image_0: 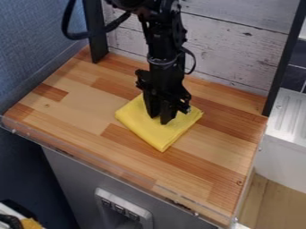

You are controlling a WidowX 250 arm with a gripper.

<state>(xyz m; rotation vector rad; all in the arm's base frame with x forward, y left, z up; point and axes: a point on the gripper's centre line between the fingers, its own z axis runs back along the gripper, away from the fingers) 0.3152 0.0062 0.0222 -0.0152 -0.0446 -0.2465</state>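
Hanging down from the upper middle of the view, my black hand (159,119) meets a yellow cloth (161,137) a little above its centre. Whether I am pinching a fold or just resting against the top layer, I cannot tell. The cloth lies flat near the middle of the wooden counter (74,114), folded into a rough square and turned like a diamond, one corner toward the viewer. Behind it stands a wall (224,49) of whitewashed planks.

I judge the cloth light, soft and limp, with nothing in it to break. Its fabric looks matt, so it should grip well rather than slip from me, though the whole pad could slide on smooth wood if I pushed sideways. The layers are the tricky part: a shallow pinch in the middle may catch only the top one and let the rest fall open. A deeper pinch there, gathering all the layers, would keep it bunched and balanced. The near corner or a side edge also offers a hold, but the far side would then sag and perhaps unfold.
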